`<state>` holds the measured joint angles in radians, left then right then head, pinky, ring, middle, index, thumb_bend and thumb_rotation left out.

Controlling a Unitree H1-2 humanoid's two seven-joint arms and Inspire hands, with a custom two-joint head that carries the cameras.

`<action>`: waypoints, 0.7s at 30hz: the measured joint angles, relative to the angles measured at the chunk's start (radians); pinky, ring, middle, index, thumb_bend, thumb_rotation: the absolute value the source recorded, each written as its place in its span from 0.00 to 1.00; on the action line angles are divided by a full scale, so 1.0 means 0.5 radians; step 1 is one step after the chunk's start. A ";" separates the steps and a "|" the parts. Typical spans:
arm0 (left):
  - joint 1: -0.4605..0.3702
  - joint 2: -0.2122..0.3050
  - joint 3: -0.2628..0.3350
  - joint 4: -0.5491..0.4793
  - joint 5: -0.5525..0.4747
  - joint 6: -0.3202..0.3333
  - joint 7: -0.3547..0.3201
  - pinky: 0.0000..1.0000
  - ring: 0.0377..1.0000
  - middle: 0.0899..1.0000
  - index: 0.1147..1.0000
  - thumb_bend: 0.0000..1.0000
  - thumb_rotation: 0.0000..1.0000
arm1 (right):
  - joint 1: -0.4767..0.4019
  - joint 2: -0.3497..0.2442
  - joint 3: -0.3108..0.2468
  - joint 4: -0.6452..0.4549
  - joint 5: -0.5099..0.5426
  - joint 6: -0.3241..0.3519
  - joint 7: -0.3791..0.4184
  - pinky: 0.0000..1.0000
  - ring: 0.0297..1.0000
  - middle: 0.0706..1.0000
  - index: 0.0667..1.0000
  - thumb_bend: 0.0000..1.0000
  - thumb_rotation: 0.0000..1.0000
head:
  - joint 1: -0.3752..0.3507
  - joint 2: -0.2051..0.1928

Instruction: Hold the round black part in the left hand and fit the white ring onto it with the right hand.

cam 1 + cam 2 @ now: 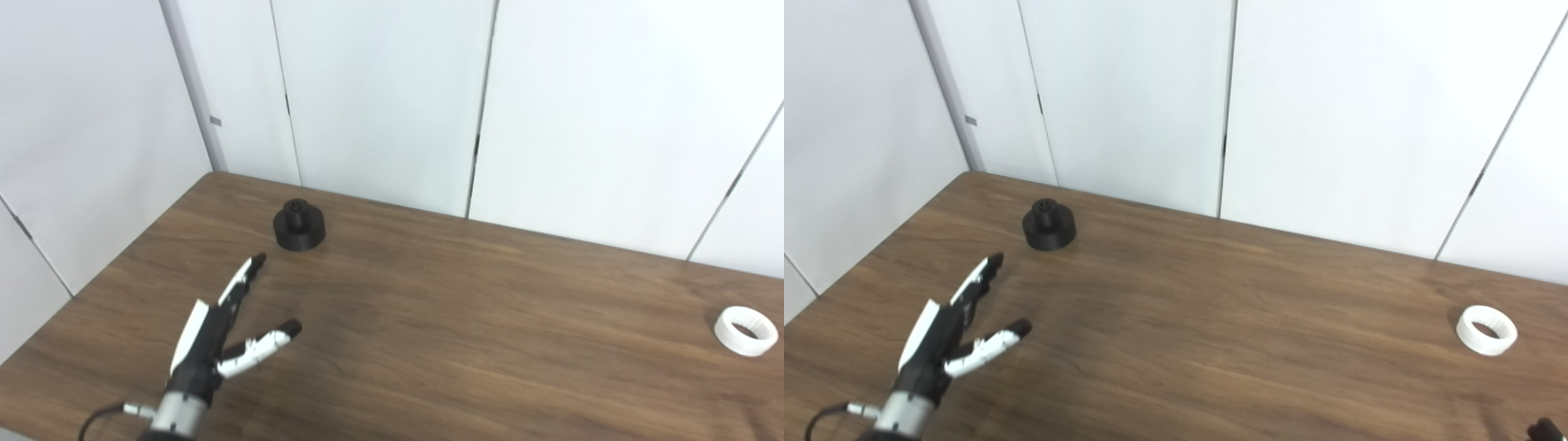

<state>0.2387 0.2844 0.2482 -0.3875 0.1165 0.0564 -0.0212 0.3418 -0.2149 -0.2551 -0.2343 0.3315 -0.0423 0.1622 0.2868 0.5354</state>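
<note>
Black round part (pixel 299 225) sits at the far left of the wooden table (pixel 429 318), white ring (pixel 746 331) at far right. Left hand (pixel 214 334), open and empty, should straddle the part's wide base squarely before closing; the right hand is barely visible, state indeterminable.

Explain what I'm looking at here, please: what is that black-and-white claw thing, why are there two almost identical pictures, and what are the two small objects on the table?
The "claw" is the left hand of a humanoid robot, with its fingers and thumb spread apart. It holds nothing. The two pictures come from two cameras side by side on the robot's head, so they show the same scene from slightly different spots. The hand reaches over a brown wooden table set against white wall panels. On the table sit two parts: a round black part with a small raised hub on top, just beyond the fingertips, and a white ring far off to the right. Neither is being touched. The robot's right hand barely shows: only a dark tip at the bottom corner of the right eye view, too little to tell its state.
</note>
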 measured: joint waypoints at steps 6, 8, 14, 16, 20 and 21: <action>-0.093 0.102 -0.012 -0.021 0.174 0.176 -0.036 1.00 1.00 1.00 0.99 0.96 0.39 | 0.002 0.000 0.000 0.000 -0.001 0.000 -0.003 1.00 1.00 0.97 0.95 0.62 1.00 | 0.003 0.003; -0.129 0.141 -0.018 0.010 0.234 0.174 -0.039 1.00 1.00 1.00 0.99 0.96 0.42 | 0.002 0.001 0.000 0.000 -0.002 0.000 -0.003 1.00 1.00 0.98 0.95 0.62 1.00 | 0.003 0.003; -0.260 0.232 -0.030 0.243 0.461 0.195 -0.026 1.00 1.00 1.00 0.96 1.00 0.48 | 0.001 0.003 0.001 0.003 0.001 -0.002 0.000 1.00 1.00 0.97 0.95 0.62 1.00 | -0.003 0.009; -0.303 0.242 -0.033 0.323 0.523 0.212 0.004 1.00 1.00 1.00 0.95 1.00 0.47 | 0.000 0.005 0.002 0.002 0.002 -0.002 -0.001 1.00 0.99 0.96 0.95 0.61 1.00 | -0.003 0.009; -0.403 0.274 -0.063 0.524 0.669 0.203 0.089 1.00 1.00 1.00 0.94 1.00 0.50 | 0.001 0.012 0.002 0.000 0.007 -0.001 -0.003 1.00 0.98 0.96 0.95 0.60 1.00 | -0.009 0.009; -0.426 0.288 -0.071 0.578 0.708 0.191 0.112 1.00 1.00 1.00 0.94 1.00 0.51 | 0.001 0.013 0.002 0.000 0.008 -0.001 -0.003 1.00 0.98 0.96 0.95 0.60 1.00 | -0.009 0.009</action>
<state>0.0258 0.4281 0.2129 -0.0985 0.4703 0.1519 0.0349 0.3422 -0.2083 -0.2542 -0.2343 0.3354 -0.0429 0.1609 0.2823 0.5400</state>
